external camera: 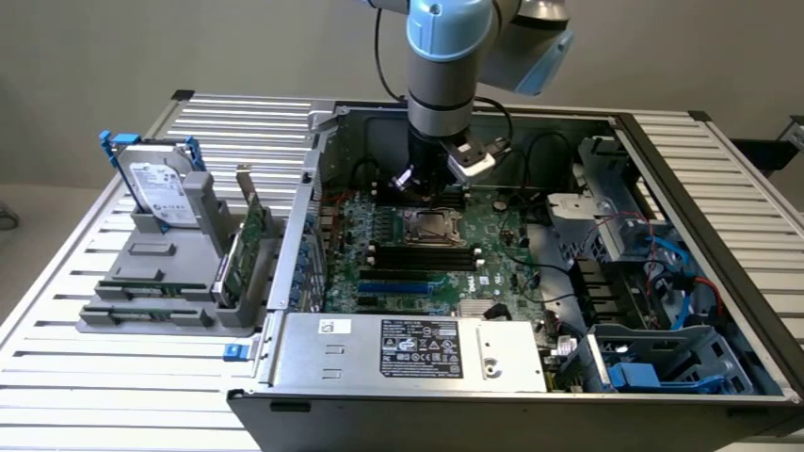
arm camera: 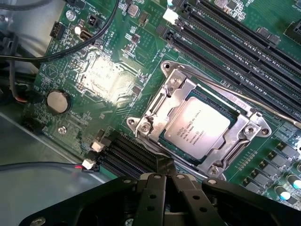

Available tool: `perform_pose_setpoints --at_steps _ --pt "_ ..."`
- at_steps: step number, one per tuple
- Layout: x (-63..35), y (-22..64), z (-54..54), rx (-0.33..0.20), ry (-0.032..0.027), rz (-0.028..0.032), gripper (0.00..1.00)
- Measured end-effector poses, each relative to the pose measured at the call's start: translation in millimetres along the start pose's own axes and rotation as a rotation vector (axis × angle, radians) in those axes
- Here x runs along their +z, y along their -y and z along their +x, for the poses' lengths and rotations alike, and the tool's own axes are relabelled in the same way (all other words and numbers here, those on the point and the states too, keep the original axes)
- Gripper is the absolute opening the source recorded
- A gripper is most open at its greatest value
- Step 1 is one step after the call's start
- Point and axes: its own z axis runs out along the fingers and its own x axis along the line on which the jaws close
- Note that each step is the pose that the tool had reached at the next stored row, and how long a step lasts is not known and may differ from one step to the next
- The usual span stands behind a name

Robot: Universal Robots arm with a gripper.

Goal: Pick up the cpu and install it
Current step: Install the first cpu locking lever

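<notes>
We find a robotics lab or test workshop: an opened computer case [external camera: 528, 311] lies on a slatted metal counter [external camera: 113, 367] beneath a robot arm [external camera: 446, 56], beside a grey fixture rack [external camera: 164, 282] holding spare parts.

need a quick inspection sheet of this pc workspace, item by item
surface: ribbed silver metal table, open black computer case on it
job's things: small square silver-grey cpu lies in the metal socket frame on the green motherboard
clutter: grey holder rack on the exterior view's left, with an upright silver hard drive and green circuit cards
grippers: hand shut, empty, beside the socket frame's edge
cables: black cables over the motherboard; blue cables in the case
surroundings: plain grey wall
</notes>
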Motion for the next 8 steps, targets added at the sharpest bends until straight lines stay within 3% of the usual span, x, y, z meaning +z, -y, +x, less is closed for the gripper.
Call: perform_pose_setpoints --at_steps 8 --pt "0.1 0.1 0.3 0.000 0.0001 0.0000 0.11"
